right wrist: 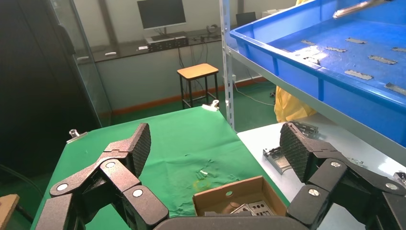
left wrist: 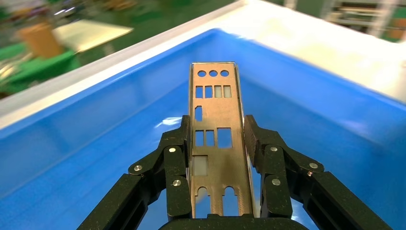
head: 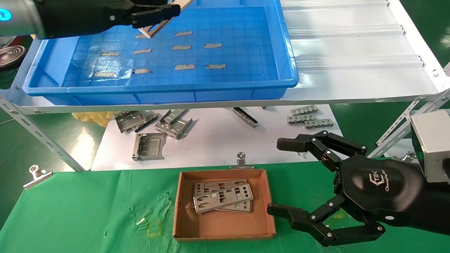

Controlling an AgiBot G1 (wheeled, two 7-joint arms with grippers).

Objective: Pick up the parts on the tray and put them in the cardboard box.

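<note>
**Left tool grips a part over the tray; right tool waits wide above and right of the box**

The tray (head: 52, 75) sits on the white shelf (head: 351, 52), grey tape strips (head: 182, 47) stuck across its grid floor. Below it, the green desk (head: 88, 211) carries the box (head: 182, 232), which holds a few parts (head: 222, 197) stacked flat and slightly askew.

The left arm reaches in from the robot's left, over the tray's far left area. Its left tool (left wrist: 220, 139) is closed narrow on a part (left wrist: 214, 105), fingers (left wrist: 176, 158) pressing both long edges. The plate sticks out forward past the fingertips, and the head view shows it tilted and raised above the tray floor.

The right arm comes in high from the robot's right, above the desk. The right tool (head: 279, 177) is spread wide, holding nothing, fingertips well above the box's height, off to its right.

Bent brackets (head: 149, 146) lie on a white sheet behind the box.
</note>
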